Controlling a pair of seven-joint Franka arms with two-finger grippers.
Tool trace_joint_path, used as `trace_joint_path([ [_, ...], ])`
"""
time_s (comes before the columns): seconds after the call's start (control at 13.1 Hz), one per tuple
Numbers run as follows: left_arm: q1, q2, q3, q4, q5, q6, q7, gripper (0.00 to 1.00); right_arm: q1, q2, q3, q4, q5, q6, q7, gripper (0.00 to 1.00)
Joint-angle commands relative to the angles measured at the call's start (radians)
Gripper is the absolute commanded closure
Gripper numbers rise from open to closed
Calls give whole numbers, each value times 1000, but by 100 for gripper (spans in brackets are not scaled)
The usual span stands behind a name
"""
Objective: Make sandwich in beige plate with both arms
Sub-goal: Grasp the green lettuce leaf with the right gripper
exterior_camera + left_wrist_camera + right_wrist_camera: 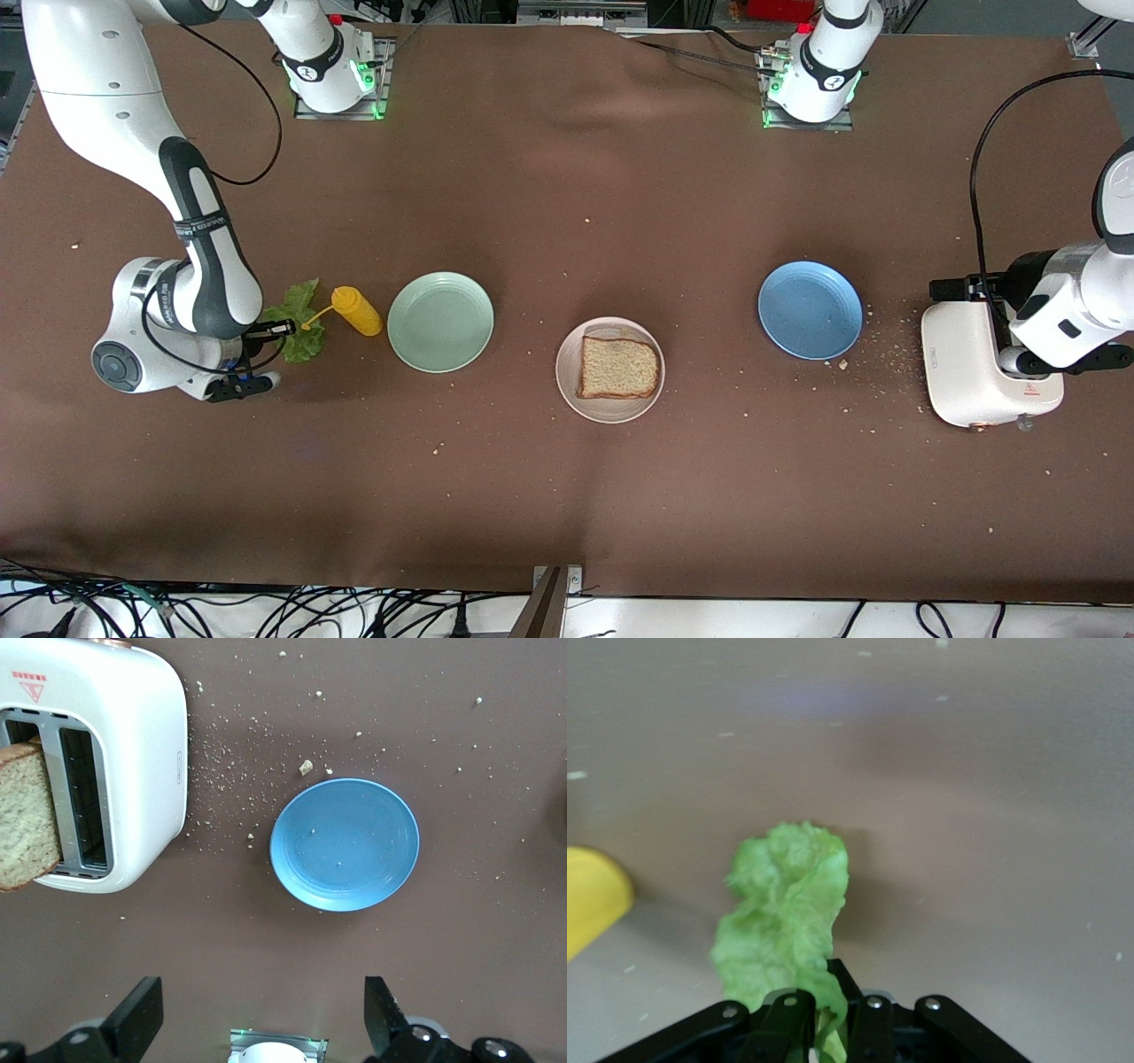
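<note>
Green lettuce pinched in the right end effector; one bread slice on the beige plate.

The right end effector (828, 1014) sits low at the right arm's end of the desk (567, 496), its fingers closed tight on the edge of the crinkly lettuce leaf (788, 912), which lies on the brown cloth just beside a yellow squeeze bottle (356, 310). Next along, toward the middle, is the mint-green plate (440, 321), bare. The beige plate (585, 403) is mid-desk, nearer the front camera, with a single slice of brown bread (618, 368) lying flat on it. The left end effector (266, 1014) hangs over the white toaster (966, 372) at the left arm's end, fingers spread wide and holding nothing. A second bread slice (27, 819) stands in a toaster slot. The blue plate (810, 309) lies beside the toaster, crumbs scattered between them.
</note>
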Motion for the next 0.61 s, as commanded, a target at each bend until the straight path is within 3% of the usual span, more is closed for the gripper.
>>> trace_joint_path([
  [0.0, -4, -16, -7, -18, 38, 2, -11, 0, 21, -50, -5, 83, -17, -134, 51, 100],
  [0.53, -4, -16, -6, -18, 38, 2, -11, 0, 110, -105, -5, 377, -170, -499, 127, 100],
])
